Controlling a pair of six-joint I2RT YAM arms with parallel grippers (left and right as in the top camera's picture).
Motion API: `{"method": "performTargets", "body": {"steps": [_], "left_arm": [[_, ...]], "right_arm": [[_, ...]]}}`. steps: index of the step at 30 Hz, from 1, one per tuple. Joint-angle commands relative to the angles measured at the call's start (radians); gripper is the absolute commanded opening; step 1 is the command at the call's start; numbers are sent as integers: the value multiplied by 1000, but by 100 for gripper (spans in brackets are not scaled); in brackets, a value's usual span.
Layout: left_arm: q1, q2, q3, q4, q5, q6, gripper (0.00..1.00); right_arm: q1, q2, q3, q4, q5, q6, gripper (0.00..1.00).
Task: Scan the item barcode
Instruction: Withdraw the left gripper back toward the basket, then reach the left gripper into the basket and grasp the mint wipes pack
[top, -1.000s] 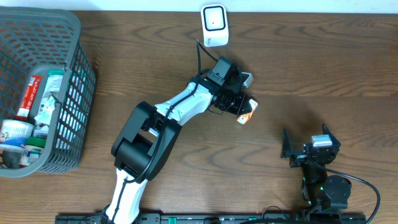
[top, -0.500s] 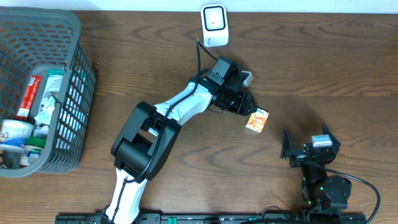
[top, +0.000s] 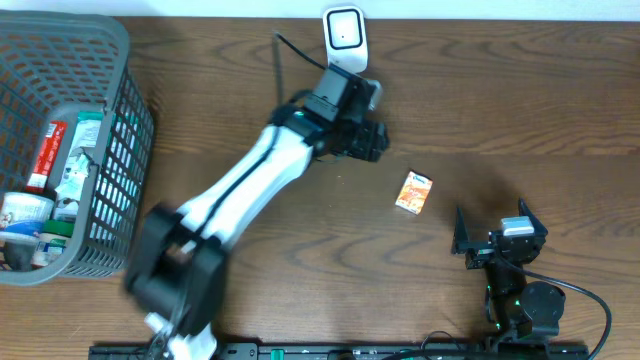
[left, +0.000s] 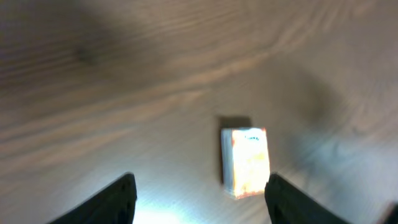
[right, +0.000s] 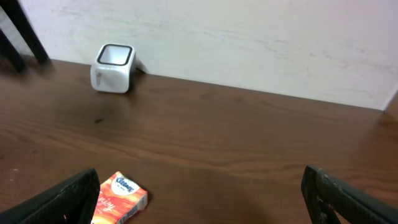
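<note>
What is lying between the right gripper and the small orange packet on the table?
Nothing: only bare wooden table separates the right gripper from the orange packet, as the overhead view shows.

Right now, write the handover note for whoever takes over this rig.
Left end effector: open, empty, above the table between the scanner and the tissue pack.
Right end effector: open, empty, parked near the front right.
Tissue pack: lying flat on the table, in neither end effector.
Scanner: at the far edge, facing the arms.
Done: the pictures do not show whether the barcode was read.
Left: if unscanned, probably pick up the pack and present its barcode to the scanner.
</note>
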Motion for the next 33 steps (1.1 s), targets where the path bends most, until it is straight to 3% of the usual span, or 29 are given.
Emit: {"method": "performTargets", "body": {"steps": [1, 7, 12, 21, 26, 33], "left_arm": [[39, -195, 83, -87, -317, 0, 66], [217, -399, 195, -256, -450, -109, 66], [503, -528, 212, -364, -449, -232, 66], [1017, -508, 187, -534, -449, -286, 71], [1098, -396, 151, -564, -445, -317, 72], [1104, -183, 150, -606, -446, -329, 72]], "right_arm": [[3, 0, -1, -3, -3, 14, 99], [3, 0, -1, -3, -3, 14, 99], [3, 0, -1, -3, -3, 14, 99], [3, 0, -1, -3, -3, 14, 99], [3, 0, -1, -3, -3, 14, 99], [3, 0, -1, -3, -3, 14, 99]]}}
